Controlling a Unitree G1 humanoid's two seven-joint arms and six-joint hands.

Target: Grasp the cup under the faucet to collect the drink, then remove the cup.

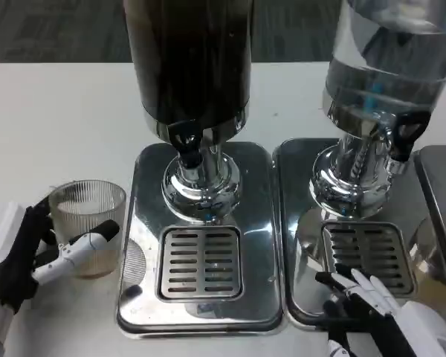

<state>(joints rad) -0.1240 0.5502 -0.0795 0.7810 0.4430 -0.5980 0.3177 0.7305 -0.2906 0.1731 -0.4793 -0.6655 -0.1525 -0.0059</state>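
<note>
We see the cup (pixel 88 223) standing on the white bench (pixel 52 126) near its front left corner, just beside the left edge of the left tray (pixel 260 245). It is a short, clear tumbler with fine vertical ribbing, round and slightly tapered, frosted-looking, with a pale tint low inside; we cannot tell whether that is liquid.

Our left hand (pixel 37 249) grasps the cup: black fingers lie against its left side and a white finger with a black tip (pixel 89 242) crosses its front.

The left tray is polished steel, a rounded rectangle with a slotted grate (pixel 201 262) set into it. On it stands a dark dispenser (pixel 189 56), a cylinder on a chrome pedestal with a black faucet (pixel 187 145) above the grate. To the right, a second steel tray (pixel 305 223) carries a clear dispenser (pixel 390 59) with its own black faucet (pixel 405 137).

Our right hand (pixel 372 305) rests open near the front right edge, fingers spread over the second tray's grate (pixel 368 256), grasping nothing.
</note>
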